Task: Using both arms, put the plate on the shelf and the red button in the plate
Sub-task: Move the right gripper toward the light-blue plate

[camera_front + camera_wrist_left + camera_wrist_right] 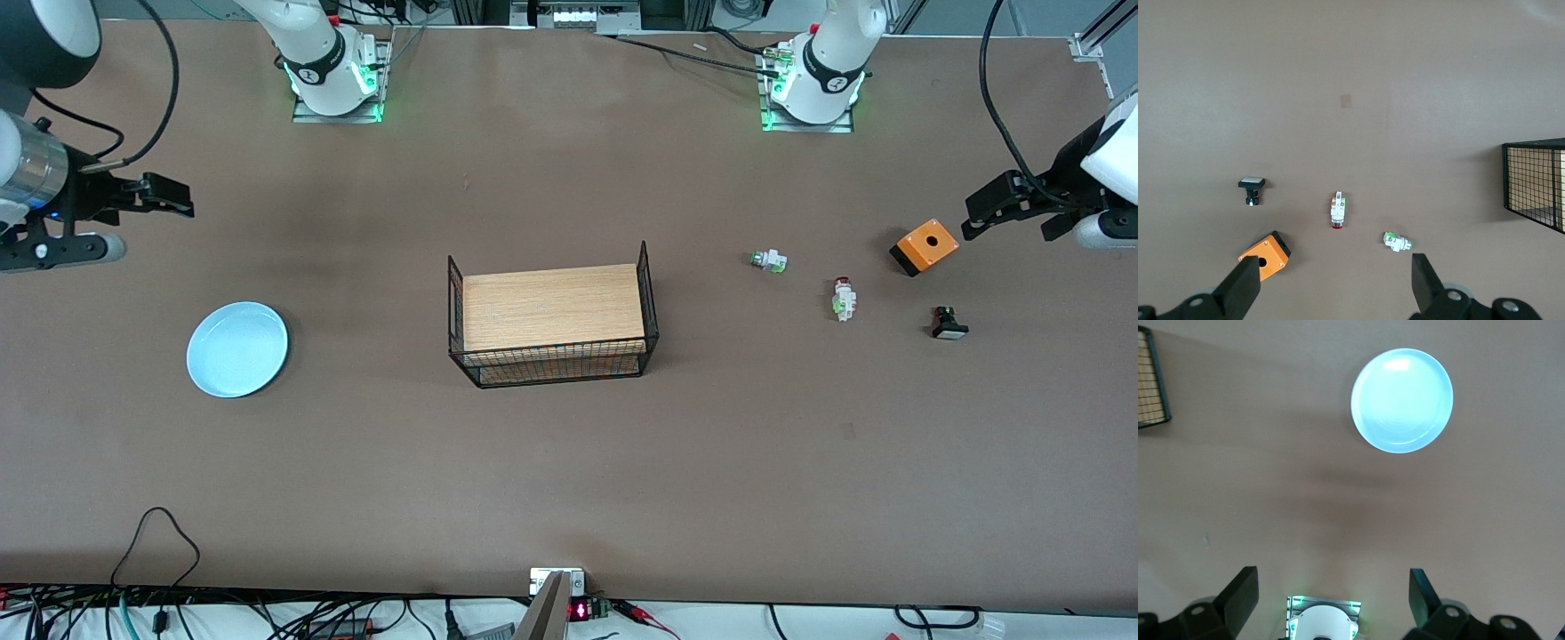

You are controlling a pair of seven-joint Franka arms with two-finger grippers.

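One glossy pale blue plate [237,348] lies flat toward the right arm's end of the desk [569,462]; one red button [842,298] lies among three other small parts, well apart. Both end effectors, left [1000,206] and right [169,196], hang open above bare brown desk near its ends.
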